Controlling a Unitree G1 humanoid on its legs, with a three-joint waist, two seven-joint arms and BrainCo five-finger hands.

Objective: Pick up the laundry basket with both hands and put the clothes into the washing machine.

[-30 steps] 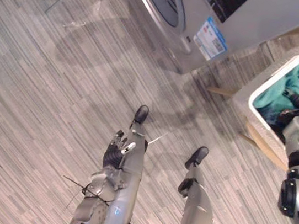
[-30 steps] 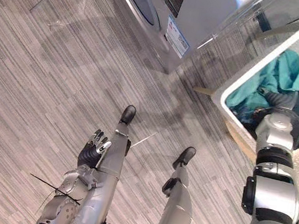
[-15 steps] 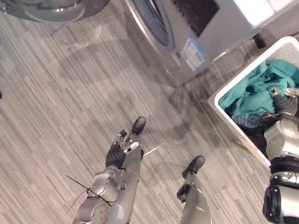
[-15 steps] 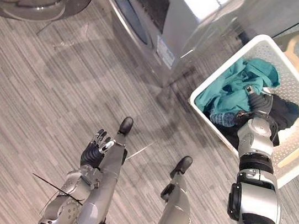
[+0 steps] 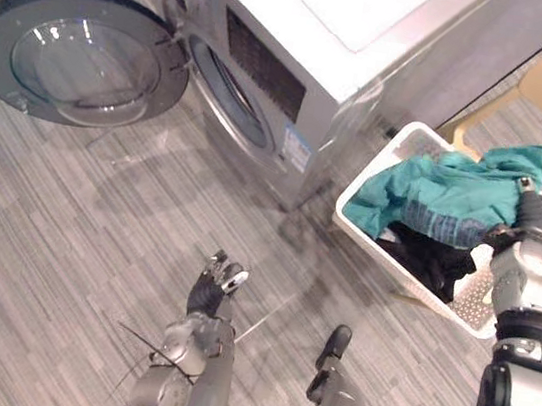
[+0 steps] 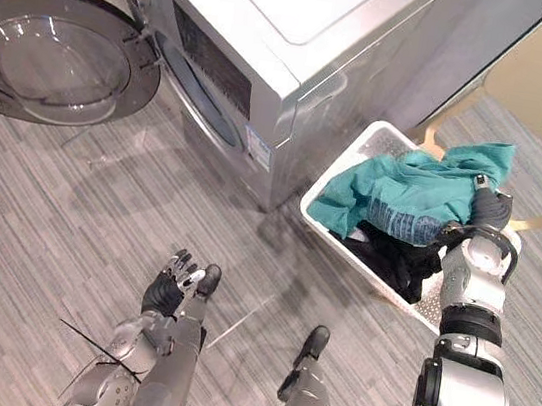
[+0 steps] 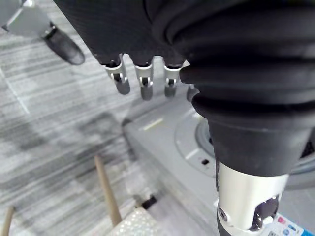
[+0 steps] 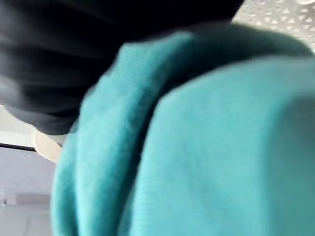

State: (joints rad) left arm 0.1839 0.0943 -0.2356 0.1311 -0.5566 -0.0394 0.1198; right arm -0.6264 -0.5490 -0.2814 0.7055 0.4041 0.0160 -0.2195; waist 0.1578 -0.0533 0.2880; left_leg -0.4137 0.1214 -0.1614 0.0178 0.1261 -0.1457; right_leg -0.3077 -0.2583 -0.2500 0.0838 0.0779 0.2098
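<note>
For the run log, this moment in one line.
left hand: open, over grey floor | right hand: at teal cloth garment in white perforated plastic basket | silver washing machine: round door open

A white perforated laundry basket (image 5: 468, 296) is seen just beside the silver front-loading washing machine (image 5: 303, 46), on its right. It is heaped with clothes: a teal garment (image 5: 454, 193) on top, a denim piece (image 5: 444, 227) and dark items (image 5: 424, 260) beneath. The machine's round glass door (image 5: 80, 55) is swung wide open.

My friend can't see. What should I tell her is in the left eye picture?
The robot's right hand is on the teal clothes in a white laundry basket beside a silver washing machine whose round door is open. Its left hand hangs open over the floor.
</note>
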